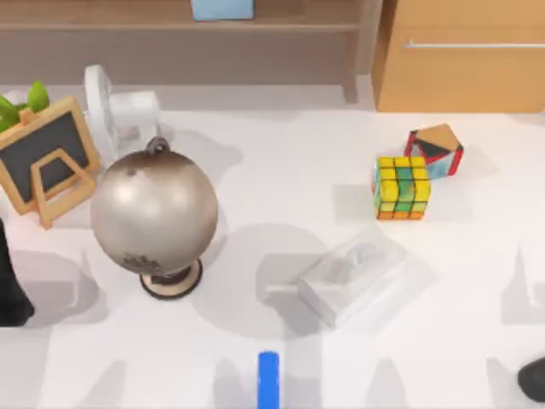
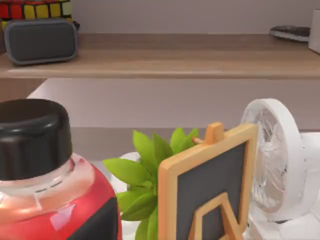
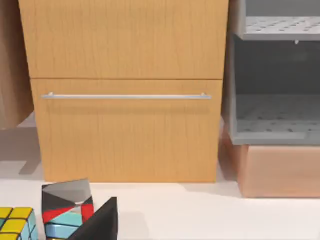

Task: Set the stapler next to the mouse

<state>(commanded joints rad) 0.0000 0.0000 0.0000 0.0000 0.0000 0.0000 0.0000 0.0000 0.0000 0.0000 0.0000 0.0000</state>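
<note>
Stapler: one, blue [image 1: 268,380], lying on the table [image 1: 281,170] at the near edge of the top view, just in front of the tissue box [image 1: 353,274]
Mouse: one, dark and cut by the frame [image 1: 535,379], at the near right corner, well apart from the stapler
Jaws: cannot tell whether either arm's are released or clenched, so no place can be set against them
Top view alone: one globe [image 1: 154,213] left of centre, and one pale blue box [image 1: 221,8] on the shelf behind
Left wrist view alone: one red bottle with a black cap [image 2: 35,170] up close, one grey speaker [image 2: 40,41] on a shelf, and a red and yellow cube [image 2: 35,9] behind it
Right wrist view alone: a grey rack [image 3: 275,75] beside the cabinet, and a black wedge [image 3: 100,222] I cannot identify
Shared by top and left wrist: one chalkboard [image 1: 47,153], one plant [image 1: 21,104], one white fan [image 1: 106,106]
Shared by top and right wrist: one wooden cabinet [image 1: 464,55], and two cubes on the table, one yellow-green [image 1: 402,187] and one patterned [image 1: 436,149], just beside each other
</note>
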